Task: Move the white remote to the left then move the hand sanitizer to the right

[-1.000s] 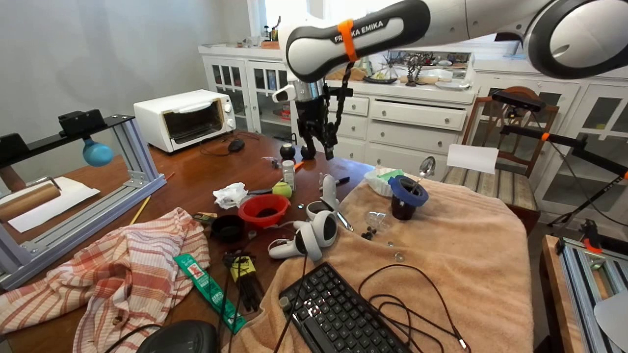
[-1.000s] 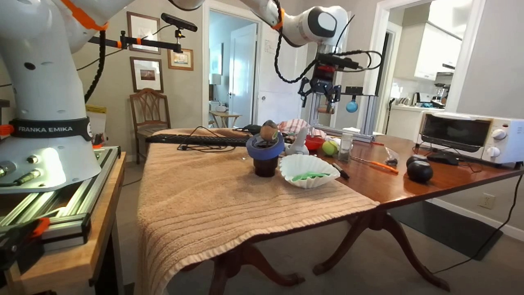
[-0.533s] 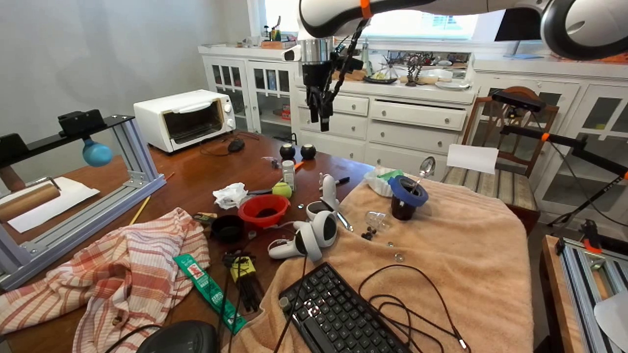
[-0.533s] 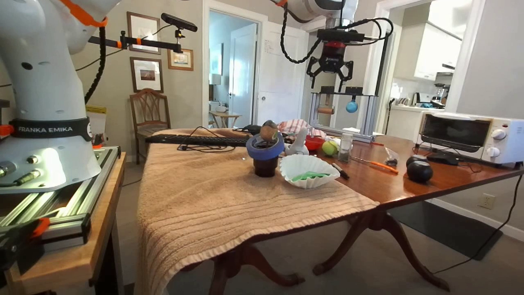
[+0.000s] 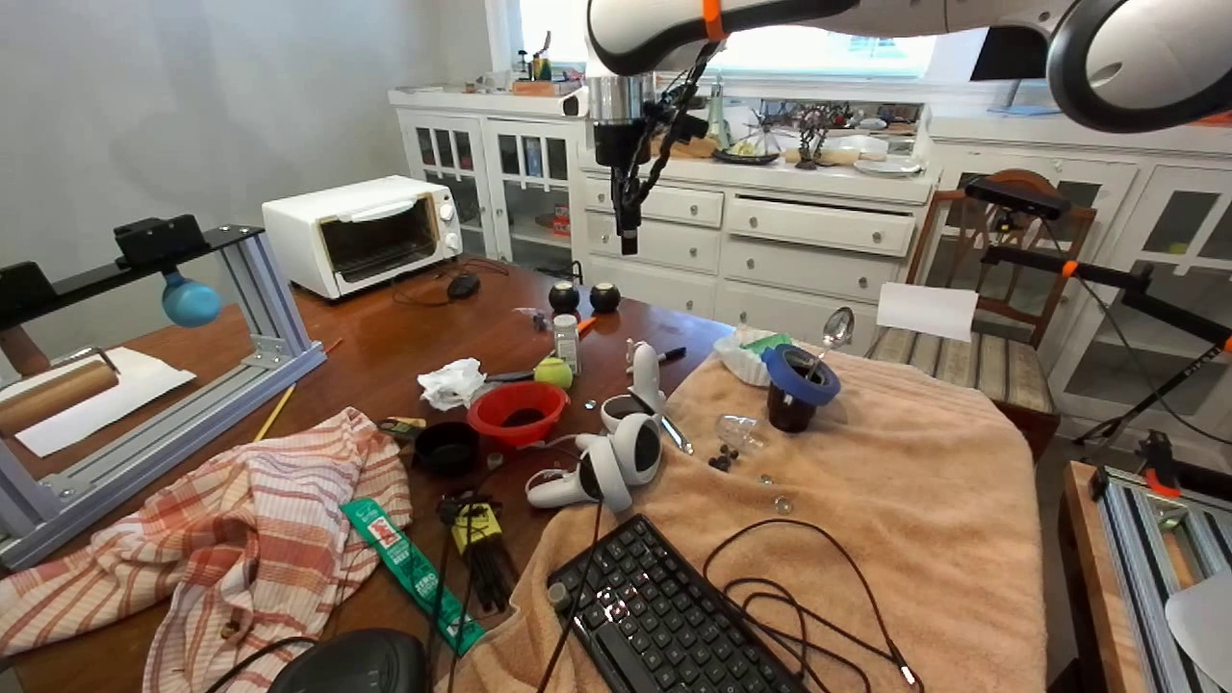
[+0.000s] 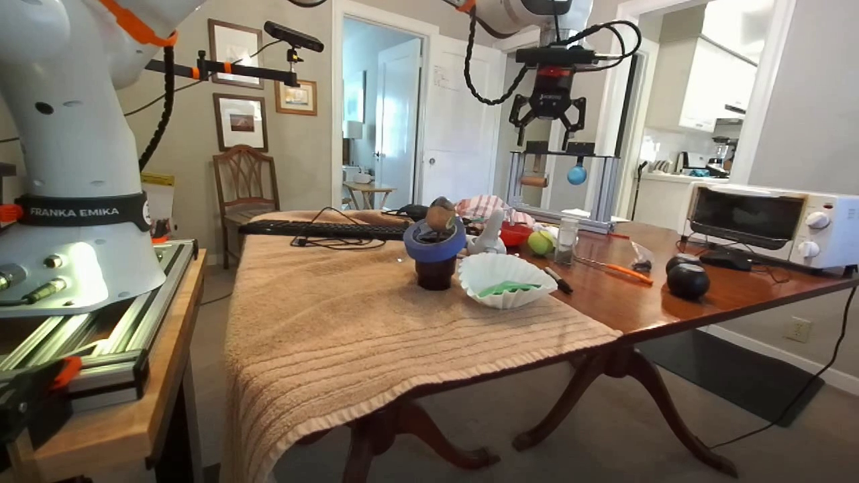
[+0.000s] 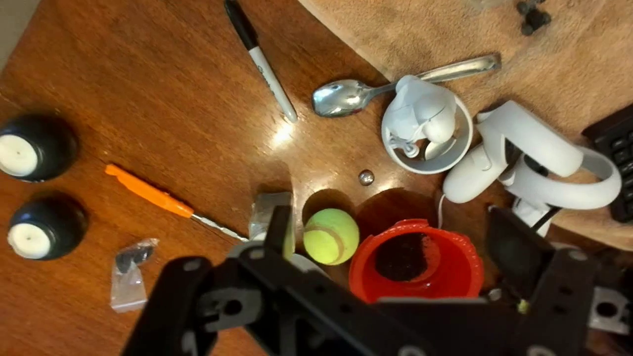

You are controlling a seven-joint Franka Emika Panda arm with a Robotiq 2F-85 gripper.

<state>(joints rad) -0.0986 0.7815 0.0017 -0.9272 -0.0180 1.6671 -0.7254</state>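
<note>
The pincer [image 6: 542, 146] is wide apart, empty, over the desk [image 7: 148, 123]. The remote [image 7: 544, 139] near the keyboard [image 5: 664, 611] looks light and slippery; grab its handle [image 7: 467, 178]. The bottle [image 5: 566, 344] by the ball [image 7: 331, 237] may tip.

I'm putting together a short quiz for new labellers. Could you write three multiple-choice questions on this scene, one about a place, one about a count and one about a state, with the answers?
1. What does the keyboard lie on?
A. The striped cloth
B. The tan towel
C. The toaster oven

2. How many round black objects with pale tops stand together?
A. One
B. Four
C. Two

3. How do the fingers stand?
A. Apart, holding nothing
B. Pressed together
C. Closed on a marker

Answers:
1: B, since both exterior views show the keyboard resting on the tan towel.
2: C, since the wrist view shows a pair side by side.
3: A, since an exterior view shows a gap between the fingers with nothing gripped in it.
</note>
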